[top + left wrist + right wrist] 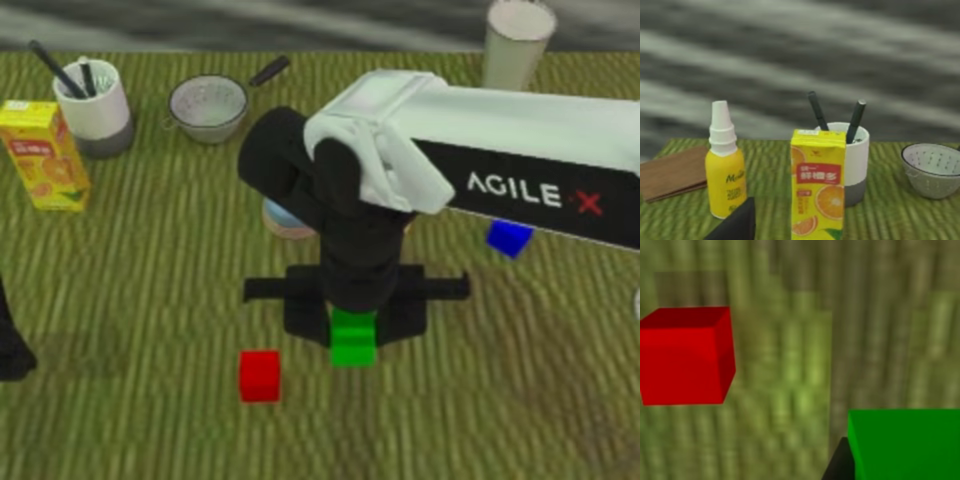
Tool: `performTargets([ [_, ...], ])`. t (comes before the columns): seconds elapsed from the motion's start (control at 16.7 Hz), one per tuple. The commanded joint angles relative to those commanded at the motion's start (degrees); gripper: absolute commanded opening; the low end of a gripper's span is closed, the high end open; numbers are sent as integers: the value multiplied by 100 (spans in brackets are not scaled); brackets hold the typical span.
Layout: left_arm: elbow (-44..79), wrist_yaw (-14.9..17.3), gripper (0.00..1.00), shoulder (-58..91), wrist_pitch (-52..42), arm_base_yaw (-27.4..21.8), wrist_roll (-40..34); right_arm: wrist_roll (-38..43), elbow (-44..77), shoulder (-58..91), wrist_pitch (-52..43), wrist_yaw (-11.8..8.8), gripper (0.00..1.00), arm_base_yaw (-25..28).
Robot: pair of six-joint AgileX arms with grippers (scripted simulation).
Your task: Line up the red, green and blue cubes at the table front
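Green cube under right gripper (grip state hidden); red cube beside | blue cube top view only

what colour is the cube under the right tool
Green; the top view shows it best.

Worktop: olive-green ribbed mat surface. Red cube rests near 6 o'clock. Blue cube at 3 o'clock, well apart from red. Yellow juice carton at 9–10 o'clock; white cup with dark sticks just behind it at 10–11. Colander bowl at 11–12. Tall pale cup at 1 o'clock. Left wrist view adds a yellow bottle and a brown board.
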Motion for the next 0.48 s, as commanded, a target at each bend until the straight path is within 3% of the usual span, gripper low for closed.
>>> performTargets([
  [0.48, 0, 0, 100, 0, 0, 0, 0, 29, -853, 447, 1326, 12, 0, 43],
])
